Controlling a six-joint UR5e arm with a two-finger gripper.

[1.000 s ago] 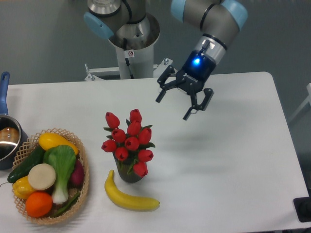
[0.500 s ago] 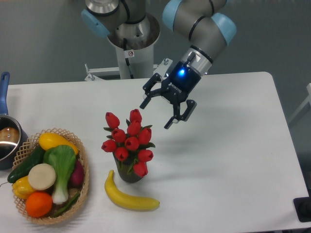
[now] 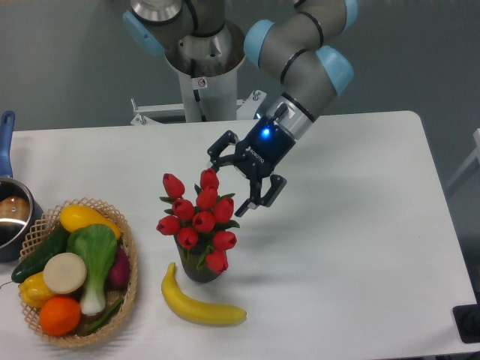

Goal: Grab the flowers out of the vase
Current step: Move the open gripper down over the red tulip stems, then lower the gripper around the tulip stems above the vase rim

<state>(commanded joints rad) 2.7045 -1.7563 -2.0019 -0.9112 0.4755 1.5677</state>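
The flowers, a bunch of red tulip buds with green leaves, stand upright in the vase, a short dark pot near the middle of the table, and the bunch spreads wider than the vase's mouth, so only the lower part of the vase shows beneath the blooms. The gripper hangs just beyond and to the right of the flowers, tilted down toward them, with its fingers spread wide and nothing between them. One finger shows right behind the topmost bud, so close in this view that I cannot tell whether it touches; the other finger sits just to the right of the upper blooms, beside a leaf tip. The top of the bunch thus lies roughly at the opening between the two fingers, while the lower buds and the vase are clear of them. A blue light glows on the gripper's body. A banana lies on the table just in front of the vase, nearly touching its base. Left of the flowers is a wicker basket filled with fruit and vegetables, and farther left, at the table's edge, a metal pot with a blue handle.
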